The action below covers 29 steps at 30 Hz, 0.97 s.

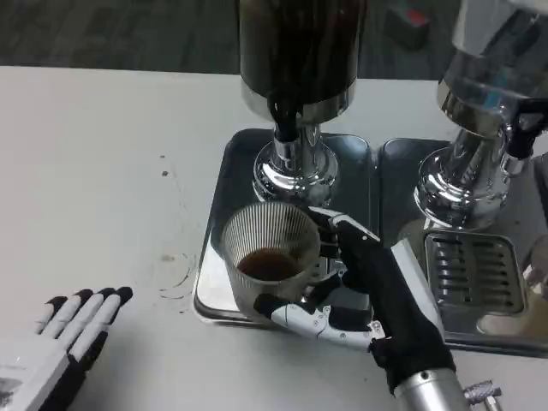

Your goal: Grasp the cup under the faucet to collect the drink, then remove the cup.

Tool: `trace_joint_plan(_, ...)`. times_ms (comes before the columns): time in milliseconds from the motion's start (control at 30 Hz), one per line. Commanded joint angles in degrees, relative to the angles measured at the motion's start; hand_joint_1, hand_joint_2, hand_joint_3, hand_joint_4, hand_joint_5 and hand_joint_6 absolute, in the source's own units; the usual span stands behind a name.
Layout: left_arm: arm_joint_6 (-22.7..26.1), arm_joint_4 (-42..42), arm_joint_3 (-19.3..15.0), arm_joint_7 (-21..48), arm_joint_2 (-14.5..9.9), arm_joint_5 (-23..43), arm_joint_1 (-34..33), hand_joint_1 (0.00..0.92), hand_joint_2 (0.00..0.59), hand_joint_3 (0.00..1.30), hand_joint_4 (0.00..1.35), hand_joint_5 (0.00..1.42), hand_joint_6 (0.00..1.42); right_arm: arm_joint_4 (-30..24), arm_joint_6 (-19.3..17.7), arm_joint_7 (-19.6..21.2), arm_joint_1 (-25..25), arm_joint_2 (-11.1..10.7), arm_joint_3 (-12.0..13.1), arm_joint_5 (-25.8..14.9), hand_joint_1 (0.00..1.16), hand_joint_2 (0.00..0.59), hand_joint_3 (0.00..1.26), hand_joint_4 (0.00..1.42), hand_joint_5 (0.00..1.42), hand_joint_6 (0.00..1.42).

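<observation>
A ribbed clear cup [268,254] with dark drink in its bottom stands over the front of the steel tray [224,184], in front of the dark dispenser's faucet [286,128]. My right hand [368,287] grips the cup from its right side, fingers wrapped behind it and the thumb across its front. My left hand [64,338] lies flat on the white table at the lower left, fingers apart and holding nothing.
The dark dispenser [300,51] rises on a chrome base [295,167] at the tray's back. A second chrome dispenser [484,128] with a slotted drip grate [473,272] stands on the right. A water ring [175,274] marks the table beside the tray.
</observation>
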<state>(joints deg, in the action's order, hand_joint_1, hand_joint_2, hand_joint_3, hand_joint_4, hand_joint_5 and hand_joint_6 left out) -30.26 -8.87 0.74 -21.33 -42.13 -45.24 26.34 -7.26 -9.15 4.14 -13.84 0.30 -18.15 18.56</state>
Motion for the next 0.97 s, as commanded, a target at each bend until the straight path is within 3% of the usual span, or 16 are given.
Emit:
trace_joint_plan(33, 0.3, 0.3, -0.1, 0.1, 0.1, 0.6, 0.1, 0.000, 0.010, 0.00, 0.00, 0.00, 0.00, -2.6, -0.4, -0.2, -0.1, 0.3, 0.1, -1.1, 1.01, 0.243, 0.41, 0.55, 0.60, 0.85)
trace_joint_plan(967, 0.8, -0.2, 0.3, 0.9, 0.4, 1.9, -0.9, 0.000, 0.022, 0.00, 0.00, 0.00, 0.00, -1.9, -0.5, 0.5, -0.2, 0.9, -0.2, -0.3, 1.01, 0.243, 0.41, 0.55, 0.60, 0.85)
